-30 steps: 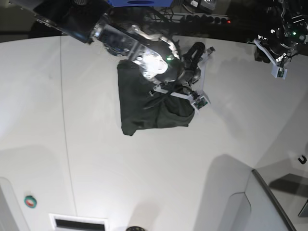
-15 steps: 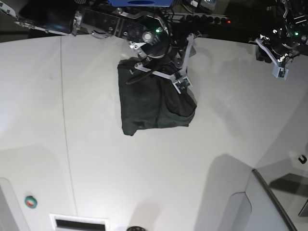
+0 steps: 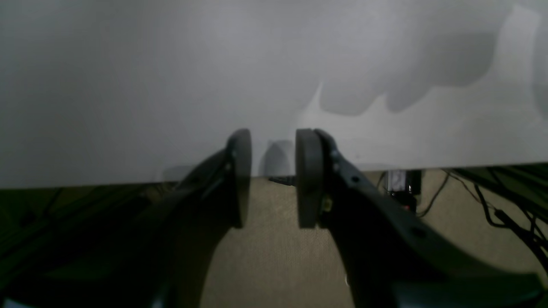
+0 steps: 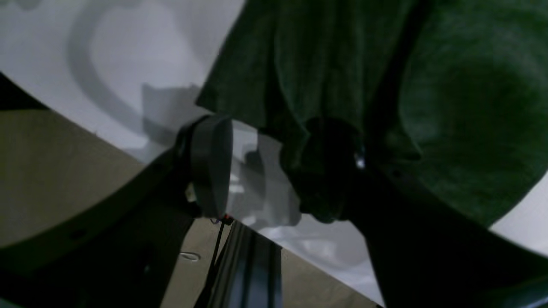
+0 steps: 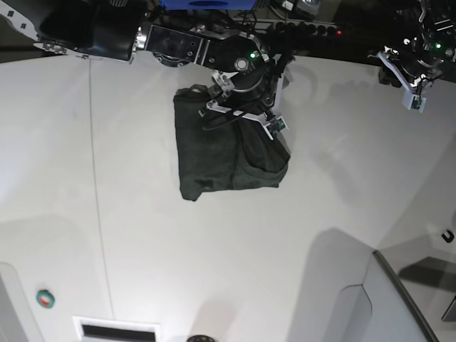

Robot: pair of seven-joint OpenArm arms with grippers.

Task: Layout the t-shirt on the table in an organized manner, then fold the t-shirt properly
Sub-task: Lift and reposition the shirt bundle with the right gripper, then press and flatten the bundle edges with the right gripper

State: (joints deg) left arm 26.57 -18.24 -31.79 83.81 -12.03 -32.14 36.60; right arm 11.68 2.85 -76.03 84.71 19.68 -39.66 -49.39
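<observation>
The dark green t-shirt (image 5: 228, 153) lies folded into a rough rectangle on the white table (image 5: 214, 249), near its far edge. My right gripper (image 5: 279, 75) hovers at the shirt's far right corner. In the right wrist view the t-shirt (image 4: 449, 98) fills the upper right, and the right gripper (image 4: 267, 169) is open with a fold of the shirt and some bare table between its fingers. One finger is dark against the cloth edge, so I cannot tell whether it touches. My left gripper (image 5: 410, 82) is far off at the back right, over the table edge. In its wrist view the left gripper (image 3: 267, 177) is slightly open and holds nothing.
A green and red button (image 5: 45, 298) and a vent slot (image 5: 117, 330) sit at the near left. A grey panel (image 5: 399, 299) rises at the near right. Beyond the far table edge are floor and cables (image 3: 492, 201). A thin seam (image 5: 92, 178) runs down the left.
The right gripper has opened and let go of the shirt. It moved from the shirt's right side up toward the far edge. The left arm has hardly moved.
</observation>
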